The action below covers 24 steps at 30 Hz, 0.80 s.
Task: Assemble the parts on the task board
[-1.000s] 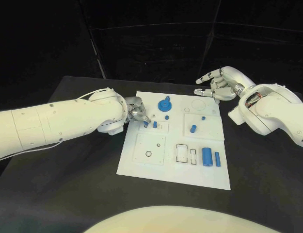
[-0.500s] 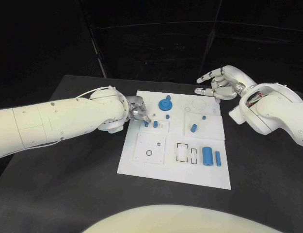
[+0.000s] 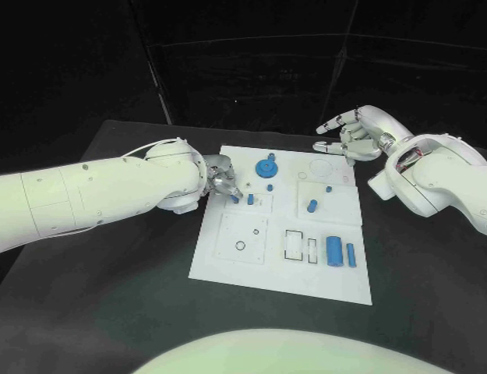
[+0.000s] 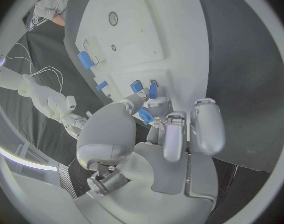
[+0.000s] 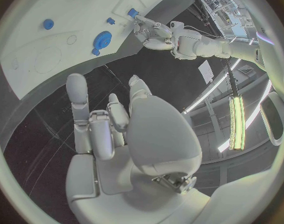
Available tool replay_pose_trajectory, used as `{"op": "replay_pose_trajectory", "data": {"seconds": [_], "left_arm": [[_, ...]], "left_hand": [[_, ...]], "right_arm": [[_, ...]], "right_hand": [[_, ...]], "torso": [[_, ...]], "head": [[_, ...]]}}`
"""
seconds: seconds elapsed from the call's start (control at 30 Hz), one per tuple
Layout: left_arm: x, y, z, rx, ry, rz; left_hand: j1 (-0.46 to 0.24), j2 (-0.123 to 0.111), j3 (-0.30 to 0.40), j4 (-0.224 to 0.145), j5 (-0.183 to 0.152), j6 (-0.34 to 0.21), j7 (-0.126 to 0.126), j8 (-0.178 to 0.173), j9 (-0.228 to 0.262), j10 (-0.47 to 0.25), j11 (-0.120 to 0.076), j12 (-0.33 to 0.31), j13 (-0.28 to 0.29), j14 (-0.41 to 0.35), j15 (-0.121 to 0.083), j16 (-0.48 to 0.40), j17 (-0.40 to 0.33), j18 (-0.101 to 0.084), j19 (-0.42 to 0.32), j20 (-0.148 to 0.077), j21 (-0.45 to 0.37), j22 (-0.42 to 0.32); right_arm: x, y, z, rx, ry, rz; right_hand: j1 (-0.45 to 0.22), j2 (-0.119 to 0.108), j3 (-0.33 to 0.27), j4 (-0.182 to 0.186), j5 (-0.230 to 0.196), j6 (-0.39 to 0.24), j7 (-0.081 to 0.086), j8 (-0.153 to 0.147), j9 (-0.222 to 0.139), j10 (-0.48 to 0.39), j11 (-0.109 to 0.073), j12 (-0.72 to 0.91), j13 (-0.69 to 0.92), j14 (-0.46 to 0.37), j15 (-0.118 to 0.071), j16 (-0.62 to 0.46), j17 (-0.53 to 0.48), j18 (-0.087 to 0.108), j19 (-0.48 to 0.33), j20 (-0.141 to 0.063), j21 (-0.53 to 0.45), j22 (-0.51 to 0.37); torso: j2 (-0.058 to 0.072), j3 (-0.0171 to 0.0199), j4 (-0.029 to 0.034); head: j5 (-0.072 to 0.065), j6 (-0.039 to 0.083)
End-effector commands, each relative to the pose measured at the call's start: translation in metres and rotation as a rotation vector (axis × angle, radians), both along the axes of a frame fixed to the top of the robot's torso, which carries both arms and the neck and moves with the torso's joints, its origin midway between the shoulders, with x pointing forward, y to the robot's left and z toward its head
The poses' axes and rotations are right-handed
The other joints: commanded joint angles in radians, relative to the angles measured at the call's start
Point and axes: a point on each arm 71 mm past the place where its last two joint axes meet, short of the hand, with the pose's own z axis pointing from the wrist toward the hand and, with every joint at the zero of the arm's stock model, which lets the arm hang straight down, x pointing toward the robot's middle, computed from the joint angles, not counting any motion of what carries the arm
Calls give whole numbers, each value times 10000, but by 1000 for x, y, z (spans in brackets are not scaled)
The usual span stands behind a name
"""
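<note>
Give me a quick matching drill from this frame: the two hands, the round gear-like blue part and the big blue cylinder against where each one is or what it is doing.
Things:
1. left hand
2. right hand
3. round blue part
4. large blue cylinder

States:
A. lies on the task board in its near right part
B. pinches a small blue part at the board's left edge
C. holds nothing, above the table past the board's far right corner
D. sits on the board's far part

Pairs: 1-B, 2-C, 3-D, 4-A
</note>
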Motion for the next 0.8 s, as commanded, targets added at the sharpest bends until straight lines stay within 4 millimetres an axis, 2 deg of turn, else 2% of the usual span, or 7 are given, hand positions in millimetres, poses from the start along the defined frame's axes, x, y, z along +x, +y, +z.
{"op": "replay_pose_trajectory", "data": {"seconds": [0.03,0.4,0.53,0.7,0.8], "left_arm": [[-2,2,-5,359,302,-168],[-3,1,-6,400,362,-207],[-3,1,-6,411,381,-224],[-3,1,-6,425,401,-238],[-3,1,-6,445,430,-260]], "left_hand": [[155,31,284,-365,39,141,-181,75,112,34,-72,-6,10,1056,-79,31,2634,-31,-22,-63,53,1],[175,35,292,-375,39,143,-187,91,121,28,-77,-20,-12,1056,-83,31,2634,-29,-25,-66,45,-8],[178,36,294,-376,39,143,-187,93,122,28,-78,-22,-15,1056,-83,31,2634,-29,-26,-66,44,-9],[182,37,296,-378,39,143,-188,96,124,27,-79,-24,-18,1056,-84,31,2634,-28,-26,-67,42,-12],[184,37,297,-379,39,143,-189,99,126,27,-79,-24,-19,1056,-84,31,2634,-31,-23,-67,50,0]], "right_arm": [[0,1,1,36,-37,74],[0,1,1,29,-25,73],[0,1,1,27,-18,81],[0,1,1,24,-15,76],[0,1,1,25,-15,80]], "right_hand": [[-4,114,-29,-6,54,-43,-12,45,9,45,-21,30,-9,607,-54,-65,640,123,-46,-18,-64,-8],[-3,118,-29,-7,56,-42,-12,47,9,59,-21,43,10,609,-55,-61,649,120,-37,-18,-55,10],[-3,118,-29,-7,56,-42,-12,47,9,59,-21,43,10,609,-55,-61,649,120,-37,-18,-55,10],[-3,118,-29,-7,56,-42,-12,47,9,59,-21,43,10,609,-55,-61,649,120,-37,-18,-55,10],[-3,118,-29,-7,56,-42,-12,47,9,59,-21,43,10,609,-55,-61,649,120,-37,-18,-55,10]], "torso": [[0,4,-10],[4,6,-3],[1,8,-18],[1,3,-6],[3,11,-5]], "head": [[11,-20],[96,20],[92,23],[82,20],[88,15]]}}
